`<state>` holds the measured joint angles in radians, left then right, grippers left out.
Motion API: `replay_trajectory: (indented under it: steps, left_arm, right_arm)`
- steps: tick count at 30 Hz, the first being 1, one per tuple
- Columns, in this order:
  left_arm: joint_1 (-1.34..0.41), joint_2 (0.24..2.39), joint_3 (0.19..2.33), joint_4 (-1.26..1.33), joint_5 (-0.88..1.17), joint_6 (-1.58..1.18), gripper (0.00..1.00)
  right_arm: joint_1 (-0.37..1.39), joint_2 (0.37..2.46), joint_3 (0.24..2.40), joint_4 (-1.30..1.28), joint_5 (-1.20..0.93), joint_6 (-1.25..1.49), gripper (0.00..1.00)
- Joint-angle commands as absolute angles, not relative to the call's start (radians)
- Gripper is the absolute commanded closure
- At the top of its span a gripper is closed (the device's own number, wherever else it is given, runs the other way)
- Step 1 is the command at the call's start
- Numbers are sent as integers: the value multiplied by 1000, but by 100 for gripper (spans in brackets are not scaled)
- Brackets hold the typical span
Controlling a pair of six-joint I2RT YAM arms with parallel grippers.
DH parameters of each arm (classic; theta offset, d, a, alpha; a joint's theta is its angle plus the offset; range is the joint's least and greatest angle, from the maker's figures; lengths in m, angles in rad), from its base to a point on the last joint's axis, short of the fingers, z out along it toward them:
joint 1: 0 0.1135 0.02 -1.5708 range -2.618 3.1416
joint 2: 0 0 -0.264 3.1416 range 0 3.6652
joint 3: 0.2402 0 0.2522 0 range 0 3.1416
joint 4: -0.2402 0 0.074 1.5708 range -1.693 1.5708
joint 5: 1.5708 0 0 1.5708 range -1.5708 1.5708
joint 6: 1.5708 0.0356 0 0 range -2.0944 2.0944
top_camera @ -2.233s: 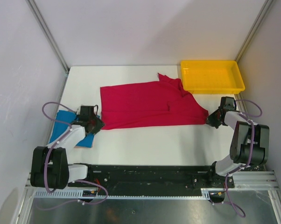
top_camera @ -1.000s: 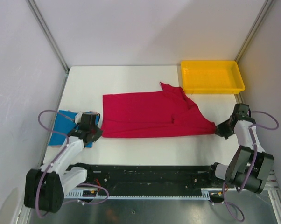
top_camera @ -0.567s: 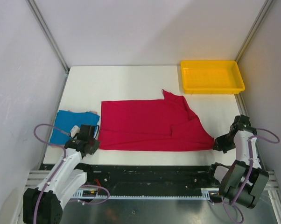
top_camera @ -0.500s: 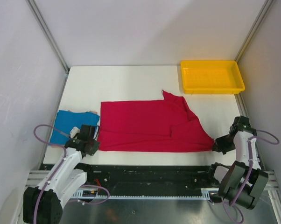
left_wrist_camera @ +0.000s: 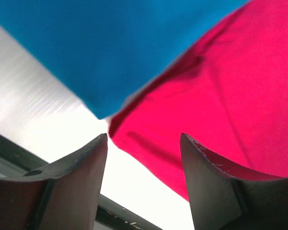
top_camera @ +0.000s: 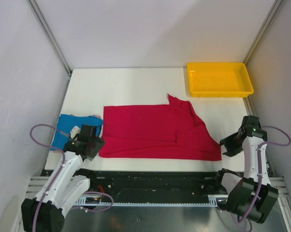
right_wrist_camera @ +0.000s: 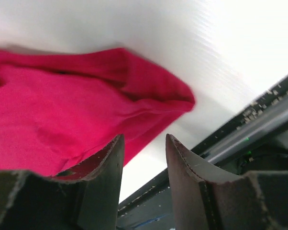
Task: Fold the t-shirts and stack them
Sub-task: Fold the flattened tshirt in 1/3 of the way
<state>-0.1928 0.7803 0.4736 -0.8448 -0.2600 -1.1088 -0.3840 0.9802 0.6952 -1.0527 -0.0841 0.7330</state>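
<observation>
The crimson red t-shirt (top_camera: 155, 131) lies spread flat across the near half of the table, its bottom edge close to the front edge. The blue t-shirt (top_camera: 70, 130) lies at the left, partly under my left arm. My left gripper (top_camera: 91, 145) hovers open over the red shirt's near-left corner (left_wrist_camera: 134, 139), nothing between its fingers (left_wrist_camera: 82, 163). My right gripper (top_camera: 231, 146) stands open just right of the red shirt's near-right corner (right_wrist_camera: 172, 96), also empty. In the left wrist view the blue cloth (left_wrist_camera: 110, 43) borders the red cloth (left_wrist_camera: 220, 96).
A yellow plastic tray (top_camera: 219, 79) sits at the back right corner. The black front rail (top_camera: 155, 181) runs along the near table edge. White walls enclose the table on three sides.
Both grippers dragged the red shirt toward the front edge, then opened and let go of its near corners. The shirt now lies flat and released.
</observation>
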Motion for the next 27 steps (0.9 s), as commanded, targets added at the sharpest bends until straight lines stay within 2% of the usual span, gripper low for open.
replay_trajectory:
  steps: [1, 4, 8, 10, 15, 18, 27]
  left_arm:
    - [-209, 716, 615, -879, -313, -982, 35]
    - [-236, 756, 666, -868, -289, -943, 38]
    - [-335, 871, 734, -820, -272, -903, 42]
    - [-372, 929, 747, -776, -238, -886, 43]
    - [-453, 1096, 775, -665, -146, -854, 44]
    - [-496, 1182, 790, -616, -116, -840, 44]
    - [-529, 1367, 781, -566, -134, -800, 44]
  right_arm:
    - [-262, 964, 826, -955, -77, 658, 57]
    - [-108, 1013, 868, -797, -77, 656, 58]
    - [81, 1186, 937, -635, -11, 620, 60]
    - [126, 1266, 963, -559, -18, 606, 67]
    - [209, 1462, 1049, -492, -17, 596, 80]
    - [243, 1552, 1074, -484, 10, 601, 85]
    - [191, 1734, 1156, -503, 128, 573, 90]
